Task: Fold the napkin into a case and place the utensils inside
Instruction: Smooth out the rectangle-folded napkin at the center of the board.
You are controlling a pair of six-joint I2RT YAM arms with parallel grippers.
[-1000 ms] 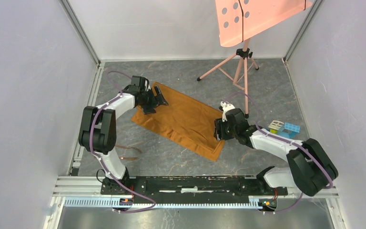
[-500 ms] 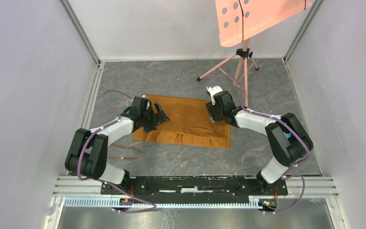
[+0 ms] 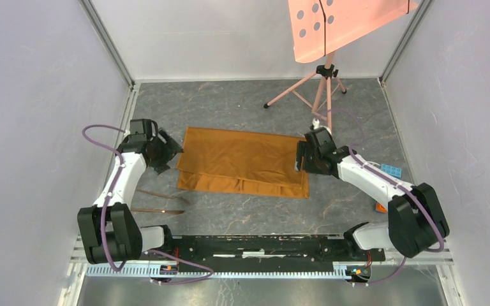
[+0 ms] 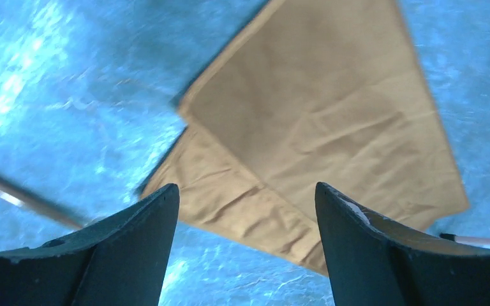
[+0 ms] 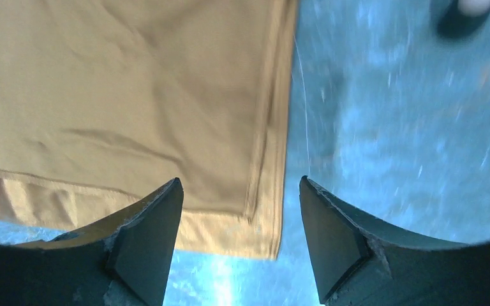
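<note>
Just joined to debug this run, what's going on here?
A two-arm robot is folding a plain orange-brown cloth napkin, which lies flat, folded once, with a strip of lower layer showing along its near edge. The left end effector and right end effector are open at its short ends, holding nothing. The slender copper-brown metal utensils lie apart, left of it, not yet packed.

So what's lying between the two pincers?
The orange napkin lies flat between the left pincer and the right pincer, seen in the top view.

Evenly, diffusely lit in top view; soft, faint shadows only. Strong blue cast and motion smear in both wrist views; glare patches on worktop [image 4: 19,89].
</note>
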